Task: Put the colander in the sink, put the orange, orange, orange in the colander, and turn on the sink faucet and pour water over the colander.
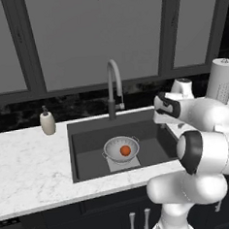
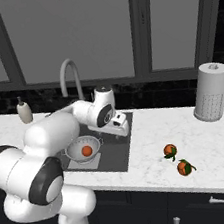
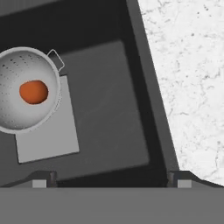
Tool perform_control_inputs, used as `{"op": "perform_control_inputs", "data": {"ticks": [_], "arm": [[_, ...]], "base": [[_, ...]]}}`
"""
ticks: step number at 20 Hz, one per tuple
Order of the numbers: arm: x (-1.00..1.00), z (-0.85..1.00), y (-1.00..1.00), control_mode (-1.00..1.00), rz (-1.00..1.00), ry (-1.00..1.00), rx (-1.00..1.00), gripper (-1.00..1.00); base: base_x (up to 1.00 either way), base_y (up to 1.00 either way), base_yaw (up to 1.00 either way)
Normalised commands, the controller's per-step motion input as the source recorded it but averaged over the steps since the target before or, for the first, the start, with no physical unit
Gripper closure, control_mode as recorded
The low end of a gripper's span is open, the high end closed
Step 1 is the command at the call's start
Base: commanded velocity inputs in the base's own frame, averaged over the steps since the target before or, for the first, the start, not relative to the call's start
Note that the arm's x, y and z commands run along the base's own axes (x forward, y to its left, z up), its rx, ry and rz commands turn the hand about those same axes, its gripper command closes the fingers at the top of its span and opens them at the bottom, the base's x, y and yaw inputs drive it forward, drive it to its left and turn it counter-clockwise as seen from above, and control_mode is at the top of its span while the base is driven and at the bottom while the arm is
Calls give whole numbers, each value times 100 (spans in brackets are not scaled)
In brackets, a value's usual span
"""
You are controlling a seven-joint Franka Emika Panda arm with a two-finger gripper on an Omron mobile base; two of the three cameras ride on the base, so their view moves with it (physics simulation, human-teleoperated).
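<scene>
The sink [image 1: 90, 152] is a dark basin set into a white marble counter [image 1: 28, 167] below a row of windows. The colander [image 1: 121, 149] stands on the lighter square patch of the sink floor, somewhat toward the near wall, and holds one orange [image 1: 124, 150]; in the hand view the same orange [image 3: 33, 91] lies near the middle of the perforated bowl [image 3: 26, 89]. Two more oranges lie on the counter to the right of the sink, close together but apart: the farther orange [image 2: 170, 151] and the nearer orange [image 2: 184, 168], each with a small green leaf.

The sink faucet [image 1: 114, 87] rises behind the far rim of the basin, its spout arching forward over the water area. A beige soap dispenser [image 1: 47, 122] stands on the counter at the far left, and a white perforated paper-towel holder [image 2: 211, 91] at the far right, well apart from the fruit.

The gripper [image 3: 111, 181] hangs above the right part of the sink, over bare basin floor beside the colander, its fingertips [image 3: 39, 183] spread wide with nothing between them. The arm's own white links cross in front of the sink's right edge in the left base view and its left side in the right base view.
</scene>
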Motion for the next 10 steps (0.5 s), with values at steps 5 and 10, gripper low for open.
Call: {"op": "perform_control_inputs", "data": {"ticks": [5,10], "arm": [[-22,12,-75,-100,-12,0,-2,-100],[-2,1,-80,-100,-16,3,-2,-100]], "base": [[0,0,0],[0,0,0]]}}
